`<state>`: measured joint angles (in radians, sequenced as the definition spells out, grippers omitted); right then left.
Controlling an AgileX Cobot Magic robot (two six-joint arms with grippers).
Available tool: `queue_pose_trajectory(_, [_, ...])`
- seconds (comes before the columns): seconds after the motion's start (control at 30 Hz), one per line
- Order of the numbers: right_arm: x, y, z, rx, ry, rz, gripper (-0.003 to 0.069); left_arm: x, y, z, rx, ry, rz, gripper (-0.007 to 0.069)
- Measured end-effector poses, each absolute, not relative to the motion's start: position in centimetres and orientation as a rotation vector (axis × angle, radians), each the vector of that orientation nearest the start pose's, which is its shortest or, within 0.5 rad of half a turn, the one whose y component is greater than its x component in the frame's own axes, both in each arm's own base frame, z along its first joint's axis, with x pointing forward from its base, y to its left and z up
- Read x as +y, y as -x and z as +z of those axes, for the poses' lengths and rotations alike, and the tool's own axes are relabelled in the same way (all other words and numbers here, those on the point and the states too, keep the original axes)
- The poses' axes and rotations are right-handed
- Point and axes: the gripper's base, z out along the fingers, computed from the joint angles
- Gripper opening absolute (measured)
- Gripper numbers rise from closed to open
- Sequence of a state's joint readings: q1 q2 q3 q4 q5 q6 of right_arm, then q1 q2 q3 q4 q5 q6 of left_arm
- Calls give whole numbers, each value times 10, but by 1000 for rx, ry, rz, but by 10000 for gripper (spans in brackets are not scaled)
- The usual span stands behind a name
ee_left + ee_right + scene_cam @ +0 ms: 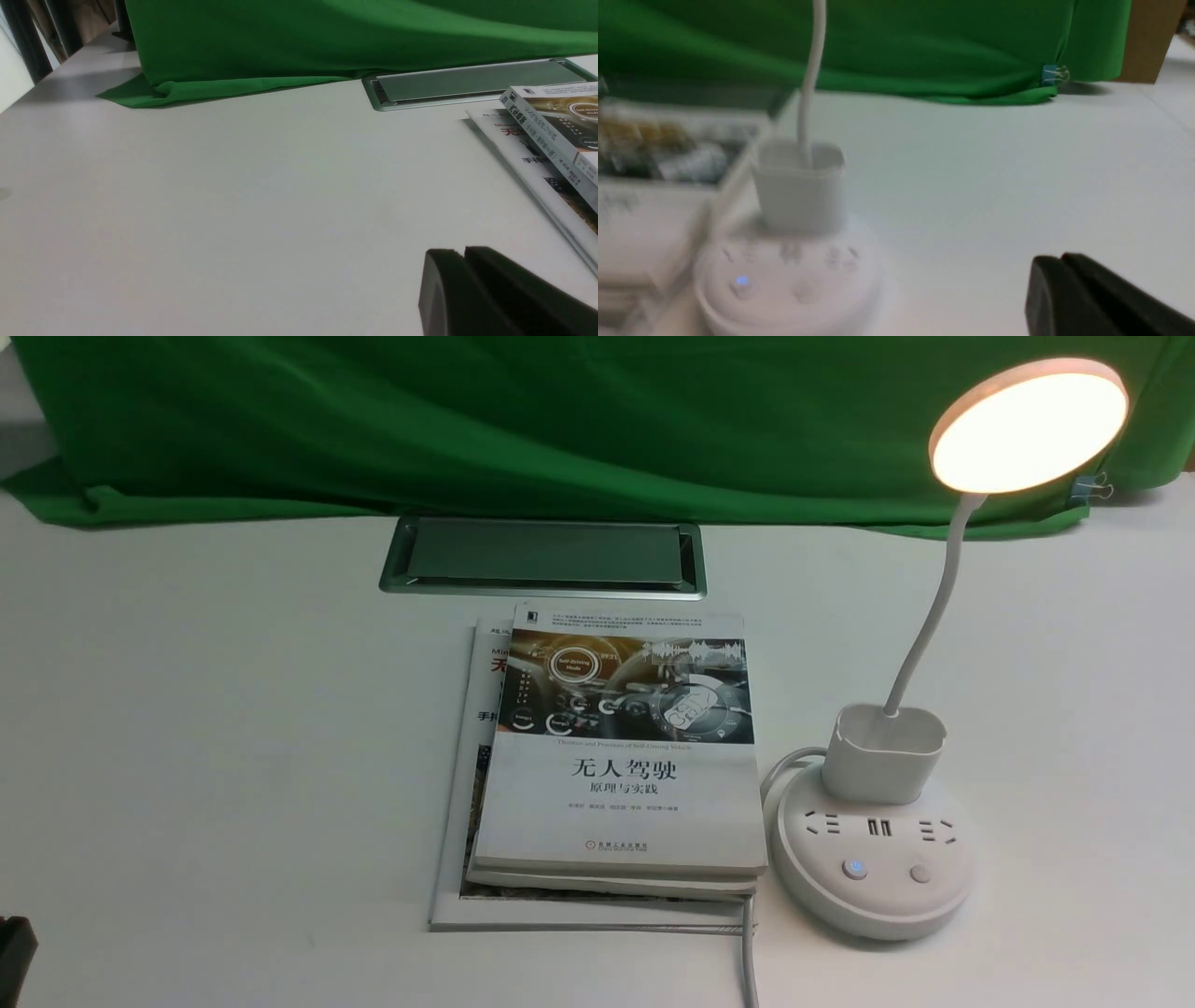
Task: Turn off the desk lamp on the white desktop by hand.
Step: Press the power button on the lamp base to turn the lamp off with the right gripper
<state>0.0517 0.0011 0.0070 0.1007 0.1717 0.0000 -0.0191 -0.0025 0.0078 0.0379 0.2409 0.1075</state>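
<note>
Glowing warm white, the lamp (883, 756) is standing on the near right part of the desk (233, 728). Its round head (1027, 425) is shining toward the near side atop a thin curving neck. A blue light is showing on the left button (853, 868) of its round base, while the right button (920, 873) is staying unlit. A stack of books (621, 756) is lying just left of the base. A grey hatch (543, 555) is sitting beyond the books, and green cloth (560, 420) is hanging along the far edge. The left gripper (465, 254) is sitting low over bare desk left of the books, jaws pressed together, holding nothing. The right gripper (1062, 261) is moving right of the lamp, apart from it, jaws likewise closed and empty.
</note>
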Motion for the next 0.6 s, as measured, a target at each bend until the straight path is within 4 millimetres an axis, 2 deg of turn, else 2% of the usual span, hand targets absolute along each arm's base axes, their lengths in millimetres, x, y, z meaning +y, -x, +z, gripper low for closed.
queue_pose_trajectory(0.1, [4,-57,206,1529,-283,386,48,0,-55,189,1725,-135,100,20])
queue_pose_trajectory(0.2, [2,-56,213,1437,-374,490,48,0,-55,189,1725,-135,100,20])
queue_pose_trajectory(0.33, [1,-56,219,1370,-387,514,50,0,-55,189,1725,-135,100,20])
queue_pose_trajectory(0.43, [3,-56,222,1428,-377,506,48,0,-55,189,1725,-135,100,20])
queue_pose_trajectory(0.53, [8,-60,248,1603,-273,434,52,0,-55,189,1725,-135,100,20])
queue_pose_trajectory(0.6, [12,-67,277,1723,-158,376,52,0,-55,189,1725,-135,100,20])
